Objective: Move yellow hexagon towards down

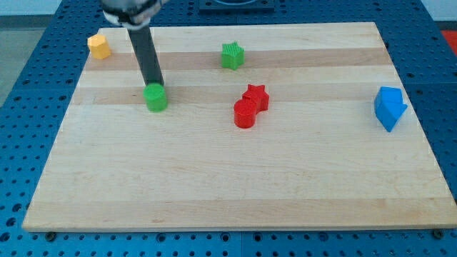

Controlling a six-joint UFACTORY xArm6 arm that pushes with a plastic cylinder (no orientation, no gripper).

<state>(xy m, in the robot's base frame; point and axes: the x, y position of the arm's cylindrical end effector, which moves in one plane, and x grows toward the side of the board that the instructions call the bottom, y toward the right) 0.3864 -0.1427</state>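
The yellow hexagon (99, 46) sits near the board's top left corner. My tip (154, 86) is down on the board well to the hexagon's lower right, touching the top edge of a green round block (156, 98). The dark rod rises from there toward the view's top, leaning left. The tip is apart from the hexagon.
A green star (232, 55) lies at the top middle. A red star (255, 96) and a red round block (245, 113) touch each other near the centre. A blue block (389, 107) sits at the right edge. The wooden board (228, 178) rests on a blue perforated table.
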